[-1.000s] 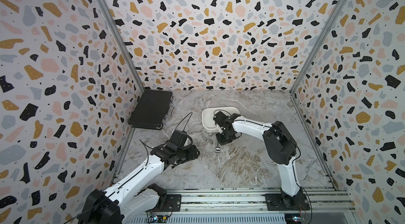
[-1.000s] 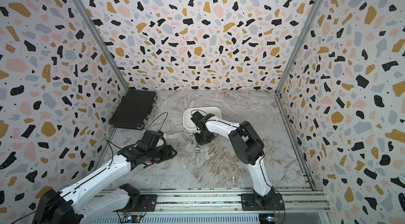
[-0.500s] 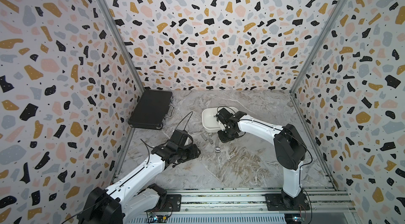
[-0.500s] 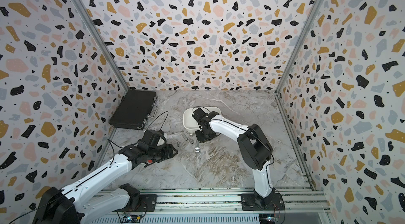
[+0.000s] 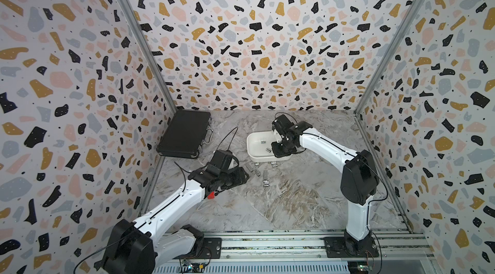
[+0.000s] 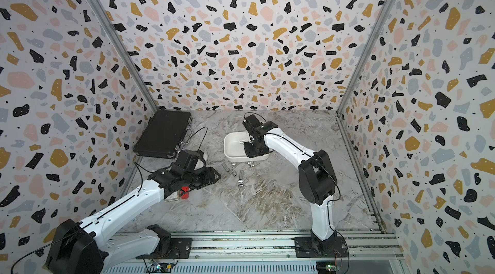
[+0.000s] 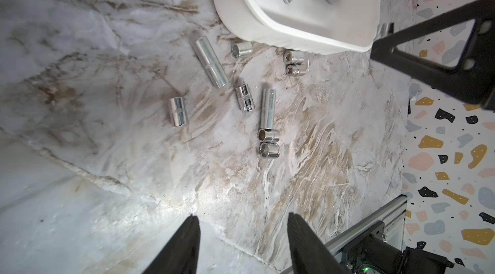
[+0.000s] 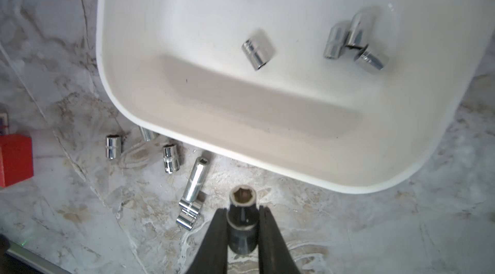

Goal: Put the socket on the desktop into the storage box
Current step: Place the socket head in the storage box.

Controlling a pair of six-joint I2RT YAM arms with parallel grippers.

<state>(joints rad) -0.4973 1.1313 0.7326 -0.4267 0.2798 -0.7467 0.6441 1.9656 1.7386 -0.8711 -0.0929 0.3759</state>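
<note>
My right claw [image 8: 243, 210] clamped on socket [image 8: 242, 232]; transport step, seems just short of storage box [image 8: 241, 103] rim. Next: reach over, release; left claw [image 7: 243, 217] half-spread, empty.

Blurred sockets [image 8: 258, 50] inside storage box [image 8: 115, 66]

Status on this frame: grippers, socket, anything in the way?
Right gripper shut on socket, close by storage box. Left gripper open, empty. Other sockets inside box; loose sockets on desktop. Nothing in the way.
</note>
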